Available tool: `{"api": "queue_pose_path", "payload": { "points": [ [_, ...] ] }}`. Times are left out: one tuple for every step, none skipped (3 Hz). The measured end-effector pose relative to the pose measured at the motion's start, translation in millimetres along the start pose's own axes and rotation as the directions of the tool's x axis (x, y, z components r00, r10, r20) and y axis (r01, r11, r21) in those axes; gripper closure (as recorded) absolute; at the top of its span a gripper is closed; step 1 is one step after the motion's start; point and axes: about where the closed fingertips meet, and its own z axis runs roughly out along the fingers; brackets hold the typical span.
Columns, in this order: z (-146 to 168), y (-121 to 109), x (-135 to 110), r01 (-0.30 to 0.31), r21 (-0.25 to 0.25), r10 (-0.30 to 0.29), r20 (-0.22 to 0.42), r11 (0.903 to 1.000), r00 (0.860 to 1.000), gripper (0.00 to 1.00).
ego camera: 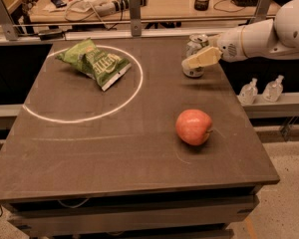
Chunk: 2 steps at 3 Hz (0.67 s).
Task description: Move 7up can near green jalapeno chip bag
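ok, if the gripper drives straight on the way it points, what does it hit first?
The 7up can. The gripper reaches in from the table's right side, pointing left, right at the can. Depth is unclear, so I can't confirm whether they touch.

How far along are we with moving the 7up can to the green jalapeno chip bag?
Done: the gripper is at the 7up can, far right on the table. In hand: the grasp; the can stands on the table, not lifted. Left: carry it across to the green jalapeno chip bag, far left.
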Motion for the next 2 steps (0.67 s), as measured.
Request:
{"api": "queue_pose_path", "payload": {
  "points": [
    [0.2,-1.9,3.6,0.006,0.003,-0.006,-0.004,1.0,1.0,0.41],
    [-2.0,-2.1,1.0,0.02,0.005,-0.02,0.001,0.9998,1.0,0.64]
  ]
}}
